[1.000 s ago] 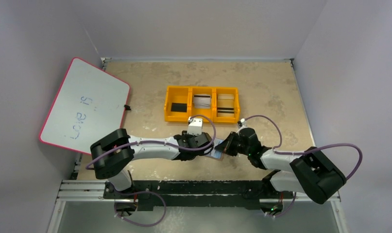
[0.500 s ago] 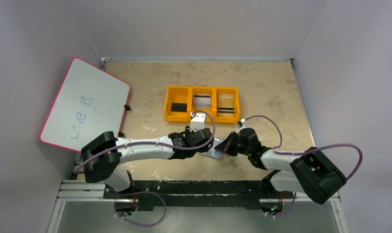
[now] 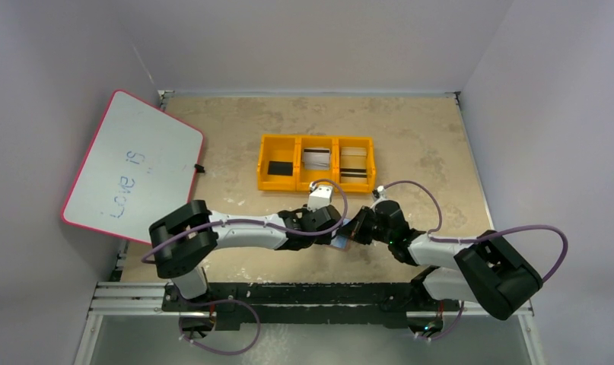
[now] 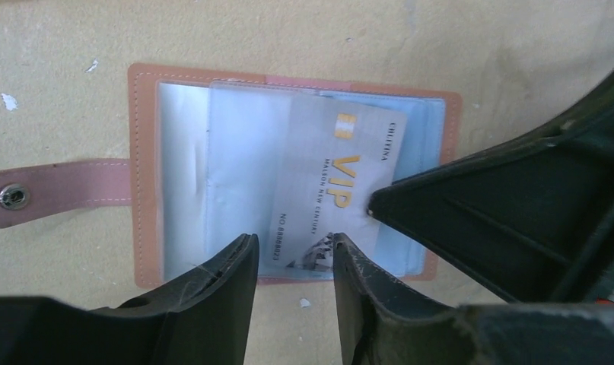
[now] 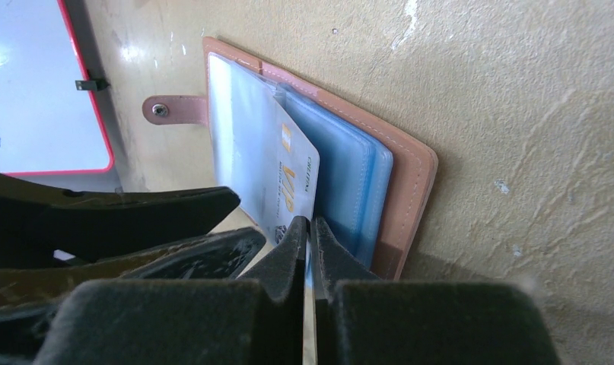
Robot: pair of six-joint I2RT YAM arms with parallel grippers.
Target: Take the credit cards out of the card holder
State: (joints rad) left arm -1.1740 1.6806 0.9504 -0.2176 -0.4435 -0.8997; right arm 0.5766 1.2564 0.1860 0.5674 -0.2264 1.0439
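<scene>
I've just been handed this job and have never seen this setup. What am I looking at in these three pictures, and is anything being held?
You have two robot arms bolted at the table's near edge. The wide picture looks down from above and behind them. The other two come from a camera on each wrist, so the dark prongs in front are that arm's own fingers. On the table there is an orange tray with three compartments, a whiteboard at the left, and, between the arms, the open card holder. A VIP card lies askew on its inner panels. The right hand appears pinched shut on that card's edge. The left hand is open by the card's lower edge, gripping nothing.
</scene>
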